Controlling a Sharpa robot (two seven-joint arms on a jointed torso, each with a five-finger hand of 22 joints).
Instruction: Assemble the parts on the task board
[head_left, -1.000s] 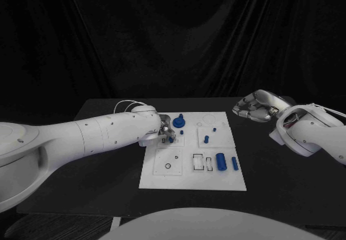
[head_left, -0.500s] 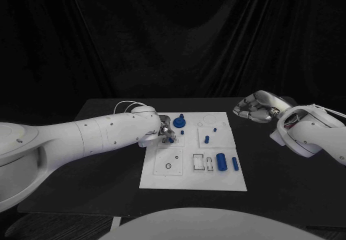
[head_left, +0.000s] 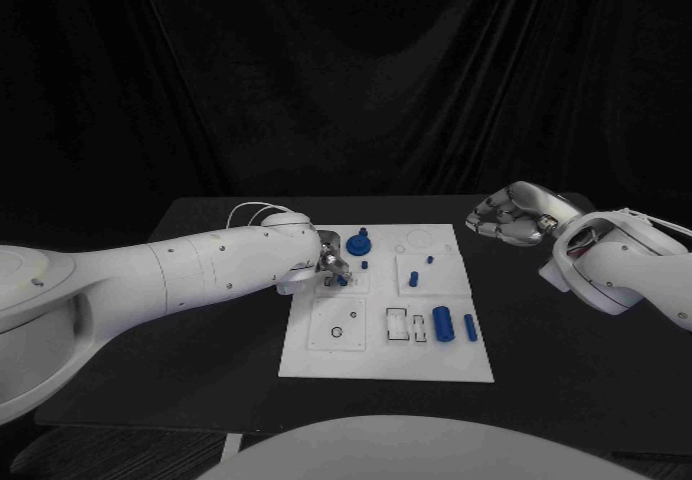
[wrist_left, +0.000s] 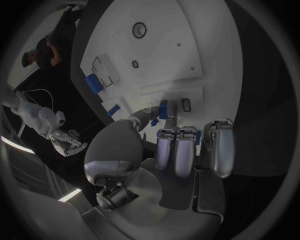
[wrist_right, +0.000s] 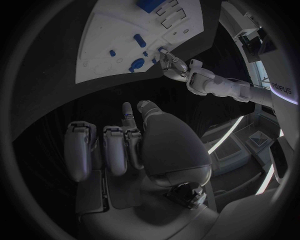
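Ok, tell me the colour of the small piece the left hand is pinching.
Blue. The small part shows best in the left wrist view, pinched by the left hand.

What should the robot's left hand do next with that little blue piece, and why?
Probably ease the small blue part straight down into the task board. The left hand pinches it just above the board's left side, beside a small slot. The right hand hangs off the board's far right corner, holding nothing.

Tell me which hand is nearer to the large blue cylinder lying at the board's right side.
Left. The left hand is over the task board, pinching a small blue part, across from the large blue cylinder. The right hand hovers off the board, beyond its far right corner.
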